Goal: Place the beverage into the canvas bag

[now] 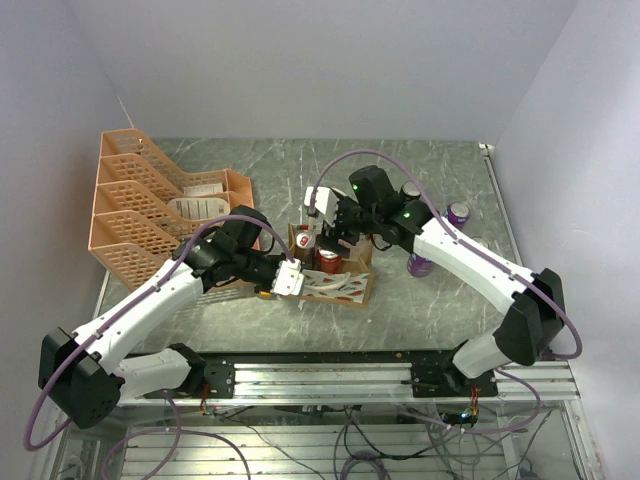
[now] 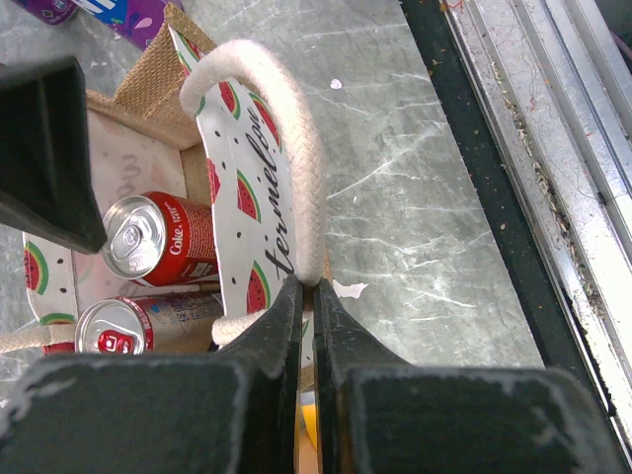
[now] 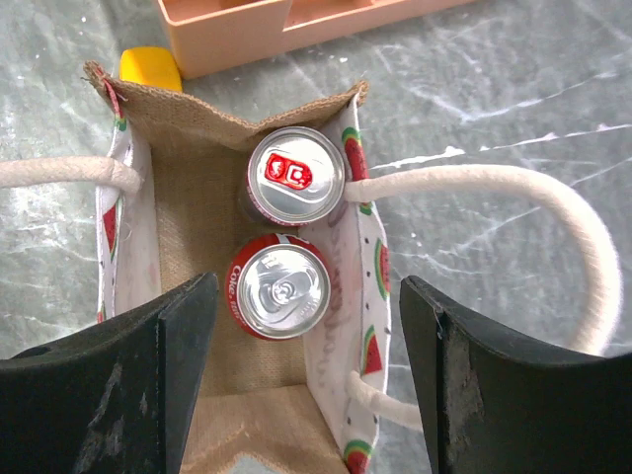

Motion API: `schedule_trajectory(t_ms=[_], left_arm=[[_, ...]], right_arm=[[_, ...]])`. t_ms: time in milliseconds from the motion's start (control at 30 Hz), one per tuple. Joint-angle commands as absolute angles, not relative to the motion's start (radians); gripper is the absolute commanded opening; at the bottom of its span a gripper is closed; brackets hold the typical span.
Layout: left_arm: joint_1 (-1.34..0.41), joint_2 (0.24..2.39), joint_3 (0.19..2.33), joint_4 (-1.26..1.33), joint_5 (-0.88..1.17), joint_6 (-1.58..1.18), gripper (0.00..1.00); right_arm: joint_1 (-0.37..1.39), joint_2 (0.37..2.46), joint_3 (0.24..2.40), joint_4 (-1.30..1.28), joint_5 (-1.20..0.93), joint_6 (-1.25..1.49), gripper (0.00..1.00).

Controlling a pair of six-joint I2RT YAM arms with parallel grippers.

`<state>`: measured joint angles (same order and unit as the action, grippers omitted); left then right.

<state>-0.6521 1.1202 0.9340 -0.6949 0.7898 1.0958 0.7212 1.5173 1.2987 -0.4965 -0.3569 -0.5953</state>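
The canvas bag [image 1: 342, 288] stands open at the table's middle, tan with a white watermelon panel [image 2: 247, 188] and white rope handles [image 3: 553, 197]. Two cans stand upright inside it: a red Coke can [image 3: 282, 287] and a second can with a red tab [image 3: 296, 176]. Both also show in the left wrist view, the Coke can [image 2: 158, 237] and the other can [image 2: 117, 333]. My left gripper [image 2: 308, 291] is shut on the bag's rim at the base of a handle. My right gripper [image 3: 308, 326] is open and empty just above the bag, straddling the Coke can and the bag's wall.
An orange mesh tray rack [image 1: 150, 210] stands at the back left, its edge close to the bag [image 3: 296, 20]. Purple cans [image 1: 458, 213] [image 1: 420, 266] stand to the right of the bag near my right arm. A small yellow object [image 3: 148, 65] lies beside the bag.
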Motion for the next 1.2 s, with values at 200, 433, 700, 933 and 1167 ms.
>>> schedule_trajectory(t_ms=[200, 433, 700, 933, 1167], left_arm=[[-0.662, 1.116, 0.954, -0.661, 0.789, 1.069, 0.07], [-0.662, 1.118, 0.948, -0.659, 0.782, 1.069, 0.07], [-0.665, 1.134, 0.947, -0.668, 0.761, 1.085, 0.07], [-0.669, 1.136, 0.941, -0.655, 0.759, 1.083, 0.07], [-0.676, 1.15, 0.949, -0.664, 0.755, 1.085, 0.07]], right_arm=[[0.664, 1.306, 1.251, -0.497, -0.319, -0.588, 0.73], [0.433, 1.123, 1.147, -0.4, -0.31, -0.476, 0.77], [0.259, 1.072, 1.074, -0.354, -0.213, -0.383, 0.79], [0.155, 1.115, 1.03, -0.418, -0.192, -0.374, 0.8], [0.126, 1.14, 0.986, -0.534, -0.203, -0.4, 0.88]])
